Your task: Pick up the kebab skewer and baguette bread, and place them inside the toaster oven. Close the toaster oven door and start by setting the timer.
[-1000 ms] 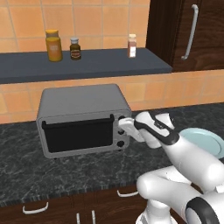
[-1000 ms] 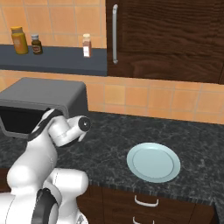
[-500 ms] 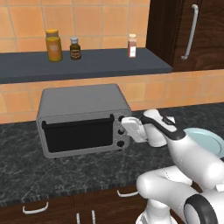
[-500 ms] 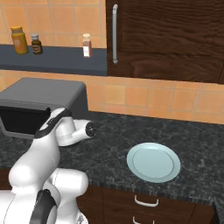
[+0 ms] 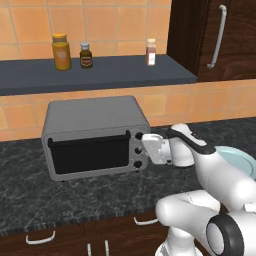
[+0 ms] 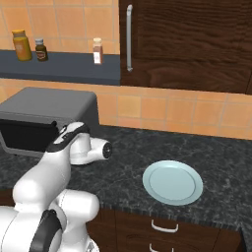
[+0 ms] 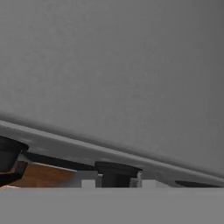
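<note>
- The oven (image 5: 92, 137) sits on the dark counter (image 5: 75, 197) against the tiled wall, under a grey shelf (image 5: 100, 75); bare counter lies in front of it and to its left.
- To the oven's right the counter runs on past the arm to a pale plate (image 6: 172, 181) near the front edge, well apart from the oven.
- A dark wall cabinet (image 6: 187, 44) with a long handle hangs above the right part of the counter, beside the shelf's end.
- The door (image 5: 89, 154) is up and shut flat against the oven's front, its black bar handle along the top edge.
- The gripper (image 5: 145, 149) is at the oven's right front edge, at the column of three black knobs (image 5: 138, 149), level with the middle one.
- Its fingers are apart; in the hand view a black knob (image 7: 116, 173) sits right at the finger tips, with grey oven metal above it. Whether the knob is pinched cannot be told.
- Through the dark glass nothing inside the oven can be made out.
- The plate holds nothing.
- The shelf carries three jars (image 5: 62, 51), two at the left and one nearer the cabinet.
</note>
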{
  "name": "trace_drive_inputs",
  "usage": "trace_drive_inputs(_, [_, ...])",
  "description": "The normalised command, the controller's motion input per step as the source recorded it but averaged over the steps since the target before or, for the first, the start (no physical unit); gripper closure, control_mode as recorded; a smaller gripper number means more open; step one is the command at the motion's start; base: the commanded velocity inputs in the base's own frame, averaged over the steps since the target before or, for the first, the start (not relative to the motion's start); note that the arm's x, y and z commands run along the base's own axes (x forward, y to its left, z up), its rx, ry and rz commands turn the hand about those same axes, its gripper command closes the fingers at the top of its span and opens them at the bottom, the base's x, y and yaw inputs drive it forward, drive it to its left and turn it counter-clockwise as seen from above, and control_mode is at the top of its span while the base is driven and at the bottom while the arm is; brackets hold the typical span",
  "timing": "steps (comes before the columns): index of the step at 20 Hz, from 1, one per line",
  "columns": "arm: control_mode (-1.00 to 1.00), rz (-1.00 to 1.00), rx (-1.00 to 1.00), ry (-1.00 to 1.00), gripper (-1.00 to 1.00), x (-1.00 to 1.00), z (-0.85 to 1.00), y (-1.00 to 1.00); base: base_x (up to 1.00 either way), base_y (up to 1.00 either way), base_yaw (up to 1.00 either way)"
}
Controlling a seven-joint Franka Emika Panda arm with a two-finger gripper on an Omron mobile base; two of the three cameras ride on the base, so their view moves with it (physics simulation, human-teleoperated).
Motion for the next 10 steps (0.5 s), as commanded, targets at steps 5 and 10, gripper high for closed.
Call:
trace_drive_inputs(5, [-1.00,0.00,0.26,-0.04,1.00,-0.16,-0.25,0.00,0.00,0.00,0.00])
trace_drive_inputs(10, [-1.00,0.00,0.28,-0.03,1.00,-0.07,-0.20,-0.02,0.00,0.00,0.00])
